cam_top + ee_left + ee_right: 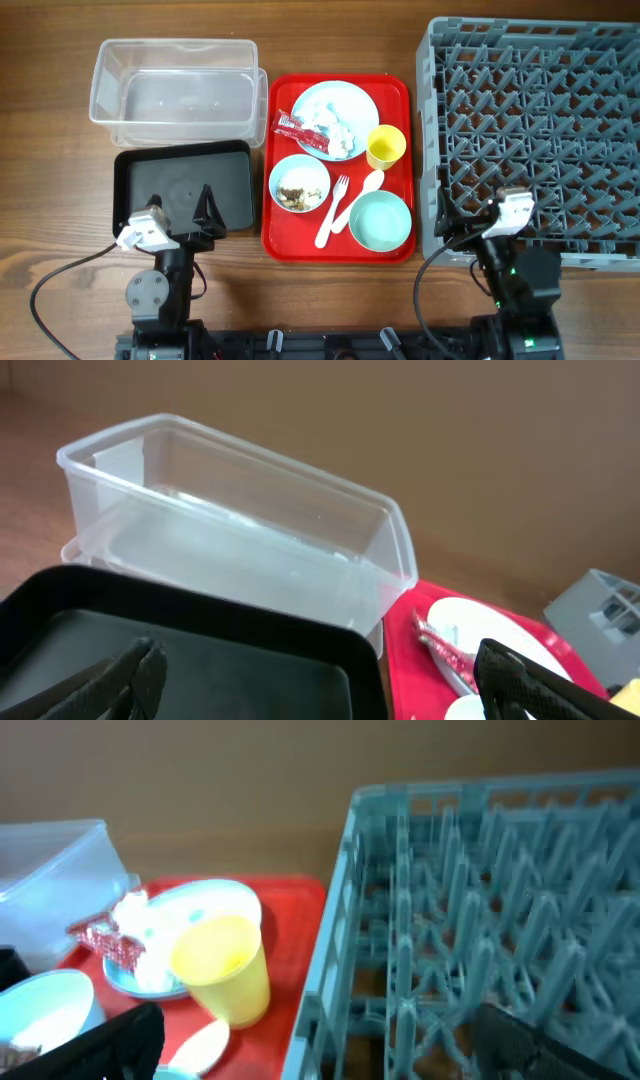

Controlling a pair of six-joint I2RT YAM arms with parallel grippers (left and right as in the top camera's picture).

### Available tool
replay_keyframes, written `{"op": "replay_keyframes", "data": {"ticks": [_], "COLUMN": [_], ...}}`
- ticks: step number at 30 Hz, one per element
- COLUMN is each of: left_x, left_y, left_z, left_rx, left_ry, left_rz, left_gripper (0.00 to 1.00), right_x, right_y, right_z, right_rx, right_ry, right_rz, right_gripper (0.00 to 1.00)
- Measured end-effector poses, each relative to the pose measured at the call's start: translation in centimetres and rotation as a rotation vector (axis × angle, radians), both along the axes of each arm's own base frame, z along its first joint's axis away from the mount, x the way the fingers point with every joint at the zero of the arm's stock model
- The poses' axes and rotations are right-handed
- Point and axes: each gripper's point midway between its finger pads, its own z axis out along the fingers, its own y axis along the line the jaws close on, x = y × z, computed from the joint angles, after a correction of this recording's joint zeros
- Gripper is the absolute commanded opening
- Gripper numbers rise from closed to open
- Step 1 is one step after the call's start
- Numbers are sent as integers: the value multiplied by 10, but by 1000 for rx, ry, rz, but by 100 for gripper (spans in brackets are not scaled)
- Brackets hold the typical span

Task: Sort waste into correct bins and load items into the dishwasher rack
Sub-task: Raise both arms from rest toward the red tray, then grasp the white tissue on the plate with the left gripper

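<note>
Tissue [336,127] and red wrapper [292,124] on plate [347,98], scraps [293,195] in bowl [316,177], all on red tray [396,96] between the two jaws | left jaws wide apart over black tray [150,170], clear tub [175,100] just ahead | right jaws wide apart at near edge of rack [530,120], yellow cup [385,147] ahead-left

The black jointed left arm [160,272] and right arm [522,282] sit folded low, side by side. The left two-finger gripper [180,208] and the right two-finger gripper [468,215] both have jaws spread wide.
</note>
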Motion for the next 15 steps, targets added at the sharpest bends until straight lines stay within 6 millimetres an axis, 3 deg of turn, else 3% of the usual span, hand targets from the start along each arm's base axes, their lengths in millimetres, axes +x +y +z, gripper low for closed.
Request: {"op": "replay_keyframes", "data": {"ticks": [3, 8, 10, 12, 15], "left_x": [-2, 8, 13, 6, 25], "left_y": [0, -8, -15, -21, -23], "left_z": [1, 27, 30, 25, 31], "left_rx": [-5, -27, -58, -99, -125], "left_ry": [122, 338, 512, 750, 920], "left_rz": [3, -47, -80, -105, -111], "left_gripper": [100, 100, 100, 100, 100], "right_x": [1, 5, 5, 7, 15], "right_y": [0, 0, 0, 0, 1], "right_z": [0, 3, 2, 3, 2], "right_rx": [-6, -19, -23, -27, -31], "right_ry": [169, 440, 537, 629, 687], "right_rz": [-2, -5, -6, -9, -9], "right_gripper": [100, 100, 100, 100, 100]}}
